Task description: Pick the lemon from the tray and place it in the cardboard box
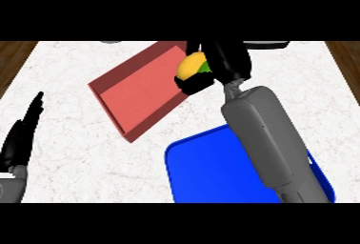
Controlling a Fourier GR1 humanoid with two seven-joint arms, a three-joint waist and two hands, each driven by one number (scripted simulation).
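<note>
My right forearm [271, 143] is showing as a thick, smooth grey cylinder, narrowing at a slim grey wrist into my black right hand [226, 59]. My left hand [21, 136] is showing black too.

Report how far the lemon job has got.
Done: the lemon is off the blue tray, held in the right hand. In hand: it hangs over the red box edge. Left: letting it go inside. The left hand rests open at the left edge.
</note>
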